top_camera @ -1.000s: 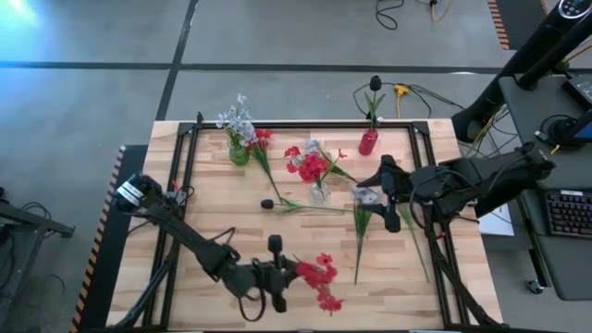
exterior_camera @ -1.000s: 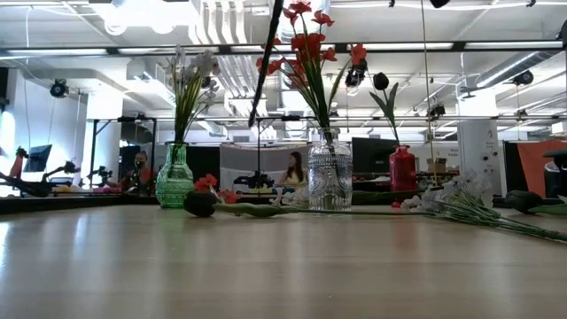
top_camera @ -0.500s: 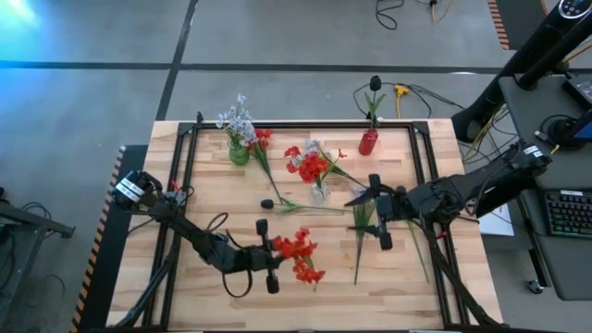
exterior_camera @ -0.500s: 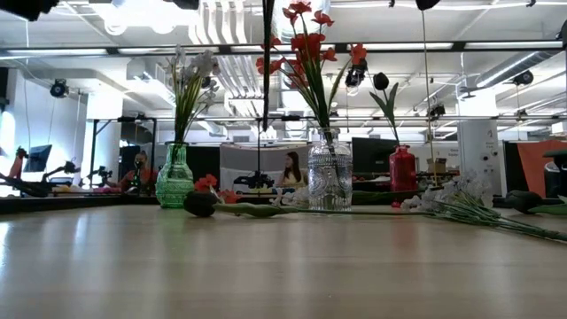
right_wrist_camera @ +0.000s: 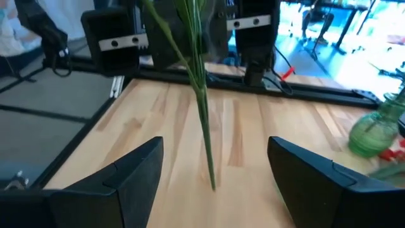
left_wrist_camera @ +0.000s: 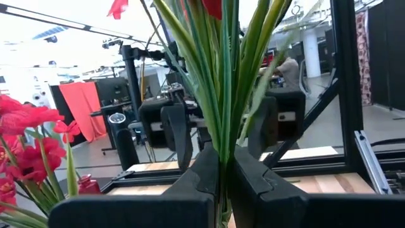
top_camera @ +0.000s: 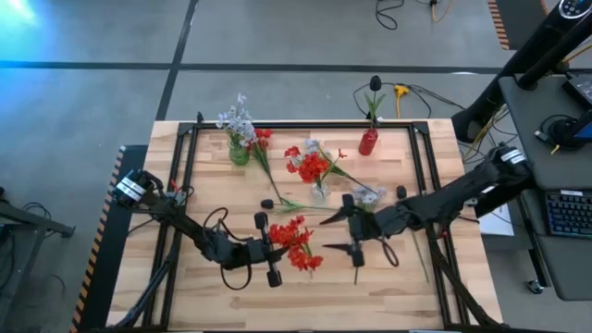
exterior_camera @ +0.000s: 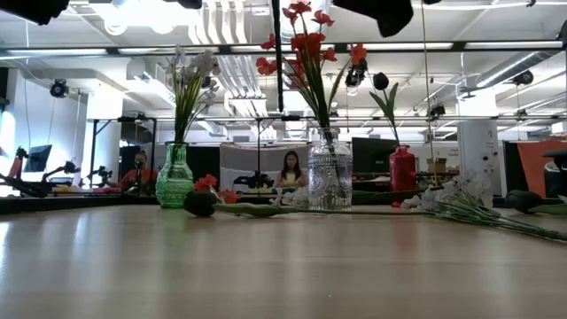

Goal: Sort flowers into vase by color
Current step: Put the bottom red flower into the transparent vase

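A red flower spray [top_camera: 296, 245] stands roughly upright above the table's middle. My left gripper [top_camera: 274, 250] is shut on its green stems. Its thin lower stem [right_wrist_camera: 204, 120] hangs free between the spread fingers of my right gripper [top_camera: 335, 231]. That gripper is open, level, just right of the spray, and touches nothing. A green vase [top_camera: 239, 153] holds pale white-lavender flowers. A clear vase [top_camera: 319, 191] holds red ones, and a red vase [top_camera: 368, 141] holds a dark one. Lying on the table are a dark flower [top_camera: 266, 203], a red flower [top_camera: 262, 143] and a pale spray [top_camera: 368, 196]. My left gripper pinches the spray's bundle of green stems and leaves [left_wrist_camera: 224, 136] between its two fingers, below the blossoms. The fingers come in about level from the table's left and lie across the stems. The spray stands upright, clear of the table, its lower stem hanging below the fingers.
A black frame [top_camera: 305, 125] runs along the table's edges. The vases stand in the far half, and the loose flowers lie around the clear vase. Bare wood [top_camera: 203, 296] lies along the near edge. Beyond the table, the low view shows a person [exterior_camera: 290, 168] seated in the room.
My left gripper has carried the red spray a little toward the far edge and turned, so the stem has swung from slanting to upright. My right gripper has come down and toward the table's left, away from the pale spray, to the red spray's stem.
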{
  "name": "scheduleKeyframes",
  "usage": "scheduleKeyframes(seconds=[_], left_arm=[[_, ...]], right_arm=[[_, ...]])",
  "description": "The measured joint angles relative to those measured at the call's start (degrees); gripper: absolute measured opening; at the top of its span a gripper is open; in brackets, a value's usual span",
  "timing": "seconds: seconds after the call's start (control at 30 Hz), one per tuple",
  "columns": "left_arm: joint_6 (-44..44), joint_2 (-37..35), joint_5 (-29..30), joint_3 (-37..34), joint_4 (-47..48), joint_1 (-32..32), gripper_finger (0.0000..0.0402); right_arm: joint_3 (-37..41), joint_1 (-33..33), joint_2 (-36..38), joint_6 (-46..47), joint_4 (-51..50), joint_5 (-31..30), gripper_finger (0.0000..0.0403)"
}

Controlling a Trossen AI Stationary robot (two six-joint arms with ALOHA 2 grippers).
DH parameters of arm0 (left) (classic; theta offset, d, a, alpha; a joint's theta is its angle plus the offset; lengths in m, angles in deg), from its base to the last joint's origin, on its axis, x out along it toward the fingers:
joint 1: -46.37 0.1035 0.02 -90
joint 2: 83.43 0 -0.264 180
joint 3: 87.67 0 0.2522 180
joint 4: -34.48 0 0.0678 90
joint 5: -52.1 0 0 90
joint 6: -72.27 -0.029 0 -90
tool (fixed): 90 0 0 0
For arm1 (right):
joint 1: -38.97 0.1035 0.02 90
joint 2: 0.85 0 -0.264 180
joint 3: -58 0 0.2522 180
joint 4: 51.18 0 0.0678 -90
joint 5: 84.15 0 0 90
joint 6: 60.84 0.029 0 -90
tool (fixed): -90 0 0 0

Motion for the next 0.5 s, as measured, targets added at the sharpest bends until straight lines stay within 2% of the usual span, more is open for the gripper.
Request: scheduleKeyframes(seconds=[0.3, 0.5], left_arm=[[0.0, 0.0, 0.0, 0.0, 0.0, 0.5, 0.0000], [0.0, 0.0, -0.1, 0.0, 0.1, 0.7, 0.0000]], right_arm=[[0.0, -1.3, -8.3, -2.2, 15.9, -0.4, 0.0262], [0.0, -2.2, -10.8, -2.6, 20.4, -0.3, 0.0253]])
